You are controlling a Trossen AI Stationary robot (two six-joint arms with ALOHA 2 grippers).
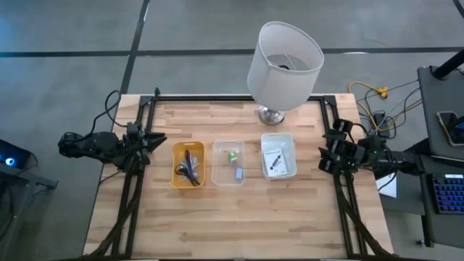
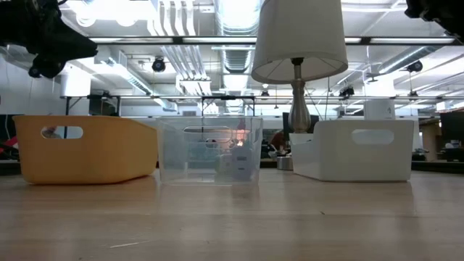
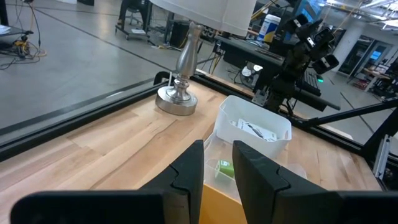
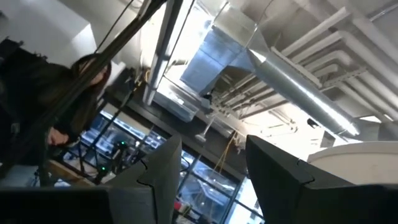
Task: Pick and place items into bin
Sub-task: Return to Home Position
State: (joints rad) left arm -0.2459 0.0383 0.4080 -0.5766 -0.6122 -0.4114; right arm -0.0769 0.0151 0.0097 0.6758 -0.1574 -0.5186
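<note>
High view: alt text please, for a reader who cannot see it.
Three bins sit in a row on the table: a yellow bin holding cords, a clear bin with a green piece, a white bin with a packet. The left gripper and right gripper sit at the table's side edges, apart from them; a lamp stands behind.

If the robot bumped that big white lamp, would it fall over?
It might tip: the lamp carries a wide shade high on a thin stem over a smaller round base. That shiny metal base looks fairly heavy, so a soft nudge would probably only slide it.
</note>
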